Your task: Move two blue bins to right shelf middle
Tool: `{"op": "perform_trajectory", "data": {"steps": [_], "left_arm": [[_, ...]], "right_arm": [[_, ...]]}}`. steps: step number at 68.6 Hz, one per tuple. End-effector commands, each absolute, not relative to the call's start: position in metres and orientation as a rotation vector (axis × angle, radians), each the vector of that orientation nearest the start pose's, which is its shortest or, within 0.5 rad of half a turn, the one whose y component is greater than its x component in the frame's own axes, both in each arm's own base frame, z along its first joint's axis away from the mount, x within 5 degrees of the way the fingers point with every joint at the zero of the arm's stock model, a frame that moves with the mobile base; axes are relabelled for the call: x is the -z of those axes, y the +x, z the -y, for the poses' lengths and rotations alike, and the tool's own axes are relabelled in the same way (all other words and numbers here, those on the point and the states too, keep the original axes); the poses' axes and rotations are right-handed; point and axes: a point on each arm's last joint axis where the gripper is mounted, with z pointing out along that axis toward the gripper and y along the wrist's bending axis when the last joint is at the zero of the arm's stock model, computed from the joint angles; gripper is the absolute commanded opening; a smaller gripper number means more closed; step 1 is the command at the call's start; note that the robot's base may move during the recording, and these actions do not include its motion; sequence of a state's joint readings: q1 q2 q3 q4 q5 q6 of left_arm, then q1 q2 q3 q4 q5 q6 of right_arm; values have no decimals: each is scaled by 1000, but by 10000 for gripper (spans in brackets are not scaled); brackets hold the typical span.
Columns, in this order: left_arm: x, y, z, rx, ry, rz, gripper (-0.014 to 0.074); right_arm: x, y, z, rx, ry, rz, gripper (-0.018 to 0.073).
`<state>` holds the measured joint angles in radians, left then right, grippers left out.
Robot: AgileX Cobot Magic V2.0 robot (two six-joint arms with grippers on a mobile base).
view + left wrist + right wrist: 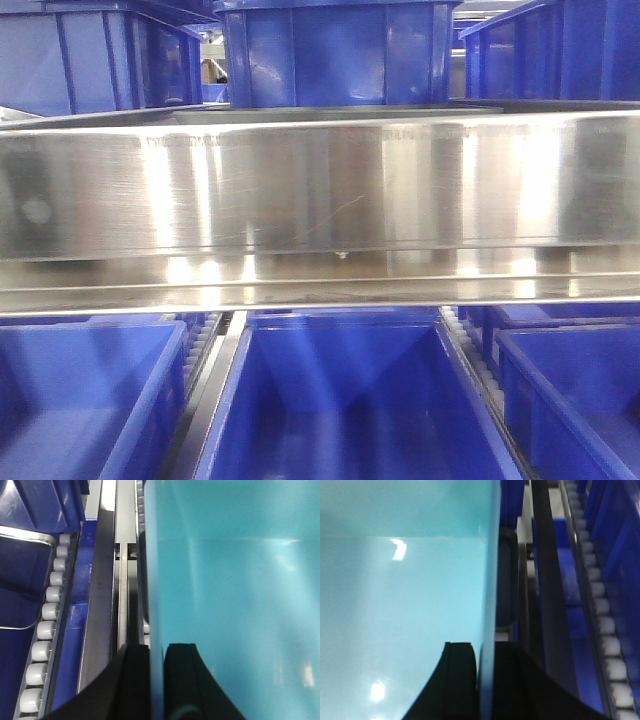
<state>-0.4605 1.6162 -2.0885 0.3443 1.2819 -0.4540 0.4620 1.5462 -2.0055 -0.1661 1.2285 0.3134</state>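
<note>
In the left wrist view the pale blue bin (235,590) fills the right side; in the right wrist view the pale blue bin (400,590) fills the left. Its walls are smooth, glossy cyan. It may be one tub or two nested. The shelf's brushed steel rail (320,180) spans the middle of the front view.

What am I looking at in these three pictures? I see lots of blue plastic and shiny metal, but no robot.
The robot has two arms. Each carries a camera at its wrist, and a third camera looks forward, so you mostly see what the robot sees. The forward view shows a shelf's steel rail with dark blue bins above and below it. The left wrist view shows the left gripper: two black fingers pinching the wall of a pale blue bin. The right wrist view shows the right gripper pinching a pale blue wall too, probably the same bin's other side. The white rollers alongside are part of the rack.
</note>
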Motion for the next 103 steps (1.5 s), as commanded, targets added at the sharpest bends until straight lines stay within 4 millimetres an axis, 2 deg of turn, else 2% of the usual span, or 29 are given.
{"op": "perform_trajectory", "data": {"steps": [1, 40, 103], "left_arm": [[-517, 290, 111, 88, -47, -2125, -111], [-523, 294, 111, 89, -34, -2052, -111], [-523, 294, 111, 88, -34, -2053, -111]], "right_arm": [[-520, 276, -120, -232, -150, -2084, -162], [-522, 277, -120, -228, -151, -2058, -162], [-522, 277, -120, -228, -151, -2058, -162]]}}
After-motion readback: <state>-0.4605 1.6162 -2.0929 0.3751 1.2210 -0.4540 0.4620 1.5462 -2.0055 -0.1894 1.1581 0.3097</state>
